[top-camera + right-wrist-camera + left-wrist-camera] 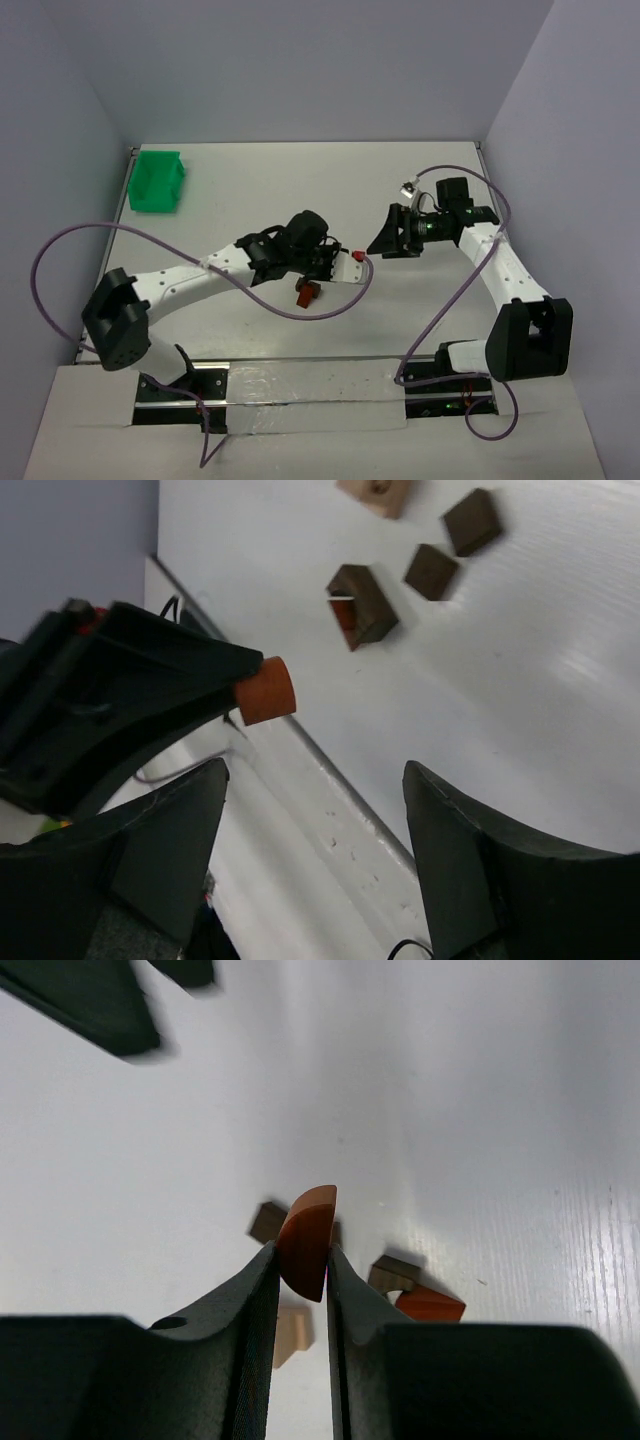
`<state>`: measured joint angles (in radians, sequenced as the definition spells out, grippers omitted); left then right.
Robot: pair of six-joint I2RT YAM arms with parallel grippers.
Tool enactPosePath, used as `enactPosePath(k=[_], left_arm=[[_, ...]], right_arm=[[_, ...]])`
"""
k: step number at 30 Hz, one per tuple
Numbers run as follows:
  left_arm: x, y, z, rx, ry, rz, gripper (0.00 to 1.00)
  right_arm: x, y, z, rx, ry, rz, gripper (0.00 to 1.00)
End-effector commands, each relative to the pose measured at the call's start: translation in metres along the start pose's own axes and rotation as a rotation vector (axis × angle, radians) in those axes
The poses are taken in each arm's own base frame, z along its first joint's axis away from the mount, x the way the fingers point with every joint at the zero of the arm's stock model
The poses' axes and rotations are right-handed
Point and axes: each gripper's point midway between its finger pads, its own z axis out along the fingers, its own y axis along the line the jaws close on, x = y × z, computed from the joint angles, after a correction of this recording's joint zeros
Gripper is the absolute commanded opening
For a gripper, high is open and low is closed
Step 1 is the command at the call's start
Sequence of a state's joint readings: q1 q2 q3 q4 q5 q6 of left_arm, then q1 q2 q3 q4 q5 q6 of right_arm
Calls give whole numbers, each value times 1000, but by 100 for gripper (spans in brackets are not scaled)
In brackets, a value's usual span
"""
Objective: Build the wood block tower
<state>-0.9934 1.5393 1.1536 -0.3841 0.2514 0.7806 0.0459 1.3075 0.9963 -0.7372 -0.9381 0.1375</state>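
My left gripper (348, 259) is shut on a reddish-brown half-round block (307, 1238) and holds it in the air above the table; the block also shows in the right wrist view (266, 690). Below it lie loose blocks (307, 292): three dark brown blocks (267, 1222) (392, 1273), a reddish wedge (430, 1305) and a light tan block (290, 1330). My right gripper (380, 243) is open and empty, just right of the left gripper's tip and facing it; its jaws stand wide apart in the right wrist view (315, 780).
A bright green tray (157, 181) stands at the far left back corner. The table's near edge rail (340, 780) runs by the arm bases. Purple cables loop beside both arms.
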Motion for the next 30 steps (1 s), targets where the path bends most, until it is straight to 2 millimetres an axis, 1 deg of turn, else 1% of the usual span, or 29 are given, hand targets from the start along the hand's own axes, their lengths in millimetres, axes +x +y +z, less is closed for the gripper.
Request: enactPosePath(k=[1,3,4,6,7,9,11,13,16,18,22,25,27,30], left_arm=[[-43,35,-48,-179,-106,-26,0],[-57,38,-72,-220,-168,-30,0],[-62,39,-80,-236,-186,-25,0],[-64,21,-96,-214,-239,9,0],[-69,21,-108,-239,-265,34,0],[-64,12,-116,-238,-269,71,0],[-61,3,-123,-224,-273,104,0],[-54,-7,-121,-209,-276,134,0],[-54,-17,-126,-214,-307,233,0],[-47,-21,-122,-213,-290,286,0],[-46,-20,-122,-225,-281,318,0],[-47,-18,-123,-236,-284,330,0],[-48,-17,-123,-242,-285,333,0],[-47,-16,-123,-243,-280,335,0]], right_arm=[[-5,58,4,-125,12,-214,76],[-8,72,5,-161,5,-257,72],[-8,79,5,-180,5,-271,72],[-11,98,3,-224,-10,-320,69],[-11,107,1,-240,-21,-347,69],[-10,124,-1,-264,-35,-397,69],[-4,138,2,-275,-24,-438,69],[0,145,4,-282,-9,-440,69],[4,151,14,-303,32,-377,69],[7,158,20,-323,59,-345,69],[9,168,27,-324,71,-354,69],[17,167,36,-298,97,-359,69],[27,163,48,-269,143,-353,69],[37,162,56,-245,180,-358,68]])
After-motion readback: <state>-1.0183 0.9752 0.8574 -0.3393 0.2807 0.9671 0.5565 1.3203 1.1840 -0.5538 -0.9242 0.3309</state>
